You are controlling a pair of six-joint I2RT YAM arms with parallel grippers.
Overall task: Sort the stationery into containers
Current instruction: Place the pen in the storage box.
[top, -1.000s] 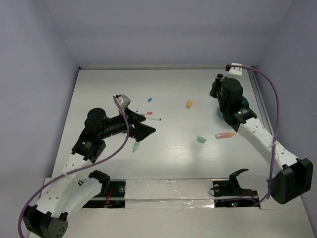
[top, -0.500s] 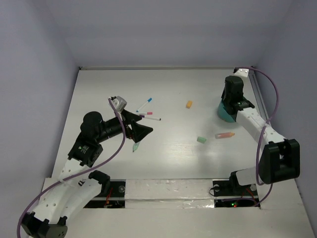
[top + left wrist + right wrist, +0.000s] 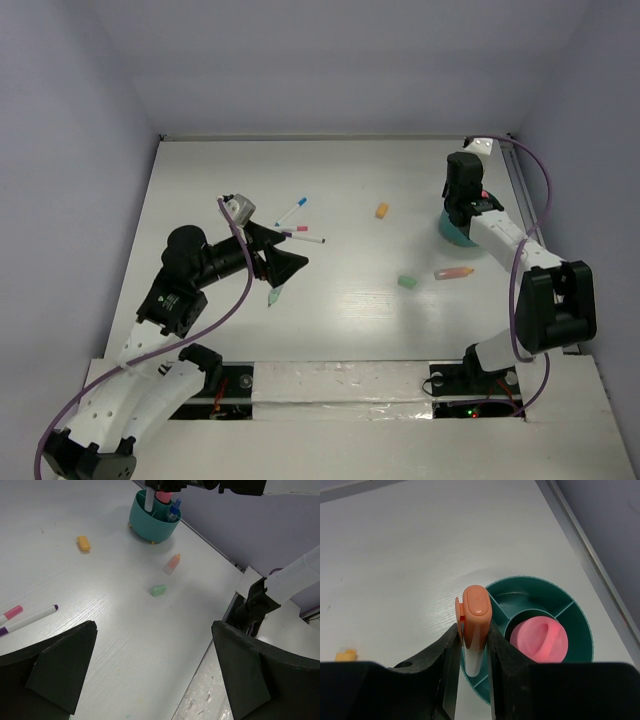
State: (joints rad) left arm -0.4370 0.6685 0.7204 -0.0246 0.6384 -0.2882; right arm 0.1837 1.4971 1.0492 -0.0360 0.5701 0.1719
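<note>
Right gripper: fingers clamped tight on the orange-capped marker, held upright at centre frame of the right wrist view. Its lower end is over an outer compartment of the teal holder; cannot tell whether the tip is inside yet. The holder's centre well has the pink-topped piece in it. The left wrist view also shows a blue-capped pen standing in the holder, top centre of frame. Left gripper: fingers spread wide, nothing between them, hanging over the table left of centre in the top view. Loose on the table: orange eraser, green eraser, and a stubby pink-orange piece at right of centre, near the holder. Further left lie a blue-capped marker and the pink- and purple-capped markers, just beside the left fingers, with the pale green pen below them. Judgement: sorting is under way, with two items in, one going in and seven out. Only one container is visible, so cannot tell where the erasers belong.
</note>
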